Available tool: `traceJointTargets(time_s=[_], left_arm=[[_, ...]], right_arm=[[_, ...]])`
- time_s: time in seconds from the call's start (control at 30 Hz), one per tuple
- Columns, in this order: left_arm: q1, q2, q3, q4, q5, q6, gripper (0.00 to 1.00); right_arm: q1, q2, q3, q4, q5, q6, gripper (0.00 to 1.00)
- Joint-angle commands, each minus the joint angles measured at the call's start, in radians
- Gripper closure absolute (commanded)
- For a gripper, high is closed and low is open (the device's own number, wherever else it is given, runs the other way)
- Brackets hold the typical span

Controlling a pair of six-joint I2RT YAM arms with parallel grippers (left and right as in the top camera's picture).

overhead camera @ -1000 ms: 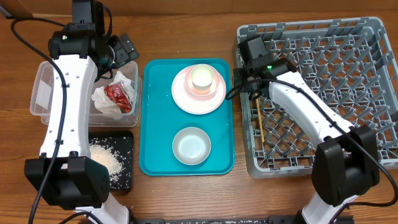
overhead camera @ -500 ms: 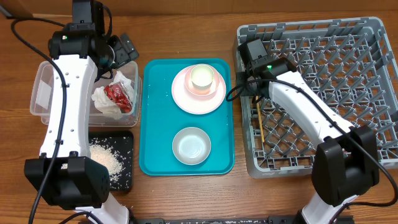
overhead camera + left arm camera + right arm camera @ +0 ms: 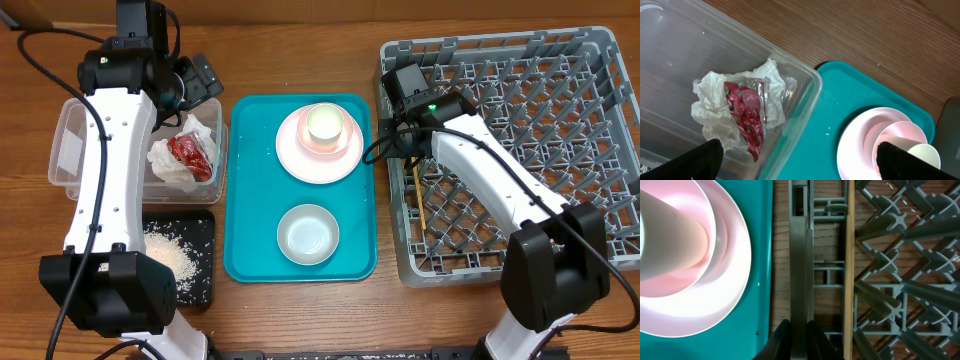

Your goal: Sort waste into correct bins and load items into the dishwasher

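The crumpled white napkin [image 3: 170, 168] and the red wrapper [image 3: 191, 152] lie in the clear tub [image 3: 68, 150]. Rice-like crumbs [image 3: 170, 254] lie in the black tray [image 3: 200, 285]. My left gripper [image 3: 802, 162] hangs open above the tub's right rim, with nothing between its fingers. On the teal tray the pink plate [image 3: 300, 160] carries a pink bowl [image 3: 890, 137] with the cream cup [image 3: 325, 123] in it. A pale bowl [image 3: 308, 234] sits nearer. Wooden chopsticks [image 3: 846, 270] lie in the grey rack [image 3: 520, 140]. My right gripper [image 3: 799, 340] is shut on the rack's left wall [image 3: 801, 255].
The teal serving tray [image 3: 250, 200] lies between the tub and the rack, close to the rack's left wall. Upright pegs fill the rack to the right of the chopsticks. Bare wooden table shows at the front and behind the tray.
The right wrist has shifted very slightly at the rack's left wall. The left arm and all the objects stay where they were.
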Motion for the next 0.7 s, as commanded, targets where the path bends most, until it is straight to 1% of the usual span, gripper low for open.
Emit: traceJointTargets(time_s=[0.0, 0.3, 0.37, 0.4, 0.5, 0.67], left_arm=[[-0.006, -0.014, 0.014, 0.004, 0.004, 0.012, 0.0], [-0.006, -0.014, 0.014, 0.004, 0.004, 0.012, 0.0], [-0.006, -0.014, 0.014, 0.004, 0.004, 0.012, 0.0], [-0.006, -0.014, 0.014, 0.004, 0.004, 0.012, 0.0], [-0.006, -0.014, 0.014, 0.004, 0.004, 0.011, 0.0], [-0.006, -0.014, 0.014, 0.004, 0.004, 0.012, 0.0]], right_arm=[[-0.01, 0.005, 0.018, 0.003, 0.011, 0.002, 0.87], [-0.01, 0.005, 0.018, 0.015, 0.011, 0.002, 0.86], [-0.01, 0.005, 0.018, 0.012, 0.012, 0.0, 0.74], [-0.01, 0.005, 0.019, 0.013, 0.012, -0.007, 0.71], [-0.01, 0.0, 0.043, -0.003, 0.015, -0.006, 0.67], [-0.01, -0.018, 0.161, -0.085, 0.014, -0.006, 0.59]])
